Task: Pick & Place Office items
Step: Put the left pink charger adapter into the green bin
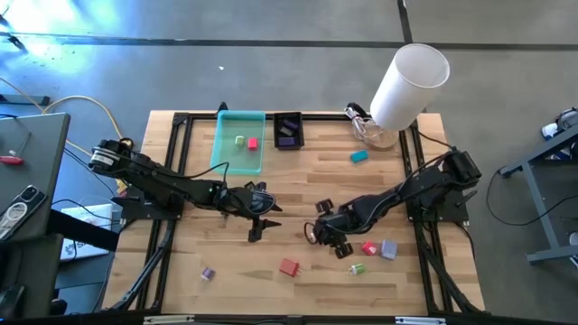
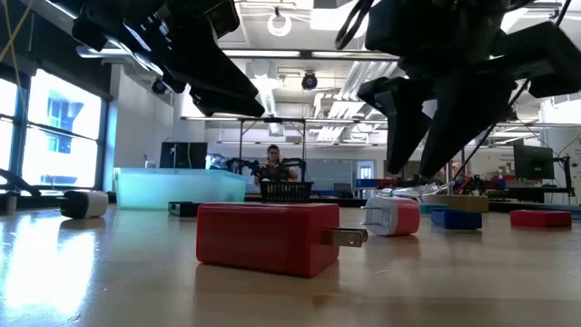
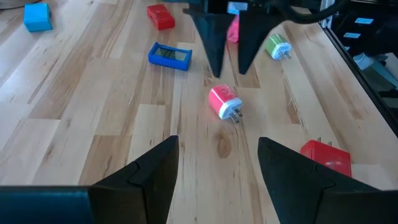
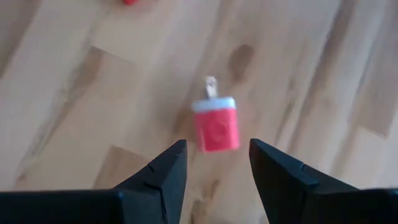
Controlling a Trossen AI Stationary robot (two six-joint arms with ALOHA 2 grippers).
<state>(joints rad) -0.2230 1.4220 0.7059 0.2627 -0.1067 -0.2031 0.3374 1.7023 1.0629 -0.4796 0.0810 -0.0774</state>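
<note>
A pink-and-white plug-shaped office item lies on its side on the wooden table, also seen in the left wrist view and the low view. My right gripper hangs open just above it, pointing steeply down, a finger on either side and clear of it. My left gripper stands open to the left of that spot, aimed at it, with nothing between its fingers. A red block with prongs lies nearer the front edge.
A teal tray at the back, left of centre, holds a green and a red piece. Beside it stands a black basket, and a large white cylinder at the far right. Loose pieces: pink, grey-purple, green, teal.
</note>
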